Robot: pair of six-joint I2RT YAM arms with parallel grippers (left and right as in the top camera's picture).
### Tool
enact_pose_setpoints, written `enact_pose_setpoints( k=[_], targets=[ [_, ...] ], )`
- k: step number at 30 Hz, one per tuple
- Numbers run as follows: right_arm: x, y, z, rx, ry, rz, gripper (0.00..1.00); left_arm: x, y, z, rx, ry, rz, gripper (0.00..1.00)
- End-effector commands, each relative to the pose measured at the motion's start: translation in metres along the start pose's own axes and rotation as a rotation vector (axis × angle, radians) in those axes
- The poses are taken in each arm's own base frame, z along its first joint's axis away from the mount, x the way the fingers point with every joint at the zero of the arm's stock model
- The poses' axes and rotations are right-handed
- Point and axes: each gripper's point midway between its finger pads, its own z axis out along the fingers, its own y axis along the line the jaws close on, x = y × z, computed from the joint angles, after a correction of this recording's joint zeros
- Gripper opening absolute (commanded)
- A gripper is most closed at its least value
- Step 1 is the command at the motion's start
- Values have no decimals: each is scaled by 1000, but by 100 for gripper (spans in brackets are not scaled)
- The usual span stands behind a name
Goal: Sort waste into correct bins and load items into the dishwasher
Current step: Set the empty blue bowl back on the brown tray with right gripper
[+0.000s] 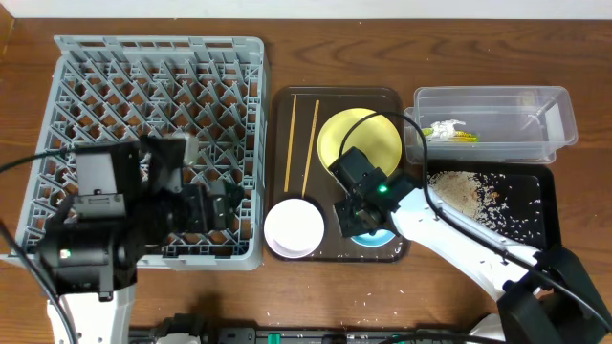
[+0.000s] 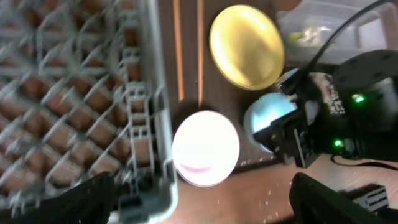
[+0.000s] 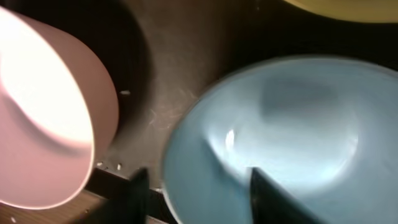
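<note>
My right gripper (image 1: 363, 220) is open and straddles the near rim of the light-blue bowl (image 1: 381, 239). In the right wrist view one finger is outside the bowl (image 3: 292, 130) and one inside, gripper (image 3: 205, 196). The white bowl (image 1: 295, 227) stands left of it, also in the right wrist view (image 3: 43, 118). The yellow plate (image 1: 359, 139) and two chopsticks (image 1: 301, 143) lie behind. My left gripper (image 2: 208, 205) is wide open and empty over the right side of the grey dish rack (image 1: 158, 96). The wrapper (image 1: 449, 131) lies in the clear tub (image 1: 535, 119). Rice (image 1: 459, 191) lies in the black tray (image 1: 535, 196). I cannot make out the white cup.
The bowls, plate and chopsticks sit on a dark brown serving tray (image 1: 279, 124) between the rack and the bins. My left arm covers the rack's front half. A black cable runs over the plate and the black tray. Rice grains dot the table's front edge.
</note>
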Motion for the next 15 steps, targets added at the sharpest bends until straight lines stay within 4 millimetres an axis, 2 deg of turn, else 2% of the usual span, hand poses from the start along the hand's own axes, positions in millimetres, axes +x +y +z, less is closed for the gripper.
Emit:
enact_pose_setpoints(
  k=[1, 3, 4, 5, 6, 7, 8, 9, 10, 11, 12, 15],
  targets=[
    [-25, -3, -38, -25, -120, 58, 71, -17, -9, 14, -4, -14, 38, 90],
    [-37, -14, -70, -46, -197, 105, 72, -24, -14, 30, -1, 1, 55, 89],
    [-43, -21, -85, -58, -236, 133, 72, -28, -21, 45, 13, 21, 81, 88],
    [-51, -35, -112, -84, -309, 183, 72, -32, -25, 67, -3, 52, 105, 86],
    [-56, -45, -130, -102, -362, 218, 71, -32, -26, 82, -23, 76, 126, 84],
    [-58, -52, -141, -112, -398, 242, 69, -32, -26, 98, -46, 100, 147, 82],
    [-60, -66, -158, -117, -452, 284, 67, -29, -26, 125, -81, 144, 181, 79],
    [-60, -77, -171, -126, -491, 317, 65, -27, -25, 141, -108, 166, 200, 76],
    [-59, -80, -176, -132, -504, 328, 65, -26, -23, 154, -132, 182, 214, 73],
    [-55, -85, -189, -164, -531, 350, 65, -20, -15, 201, -197, 228, 254, 69],
    [-52, -87, -191, -164, -531, 356, 64, -15, -15, 228, -193, 251, 264, 66],
    [-48, -87, -186, -155, -507, 350, 64, -7, -12, 263, -192, 275, 277, 62]
  ],
)
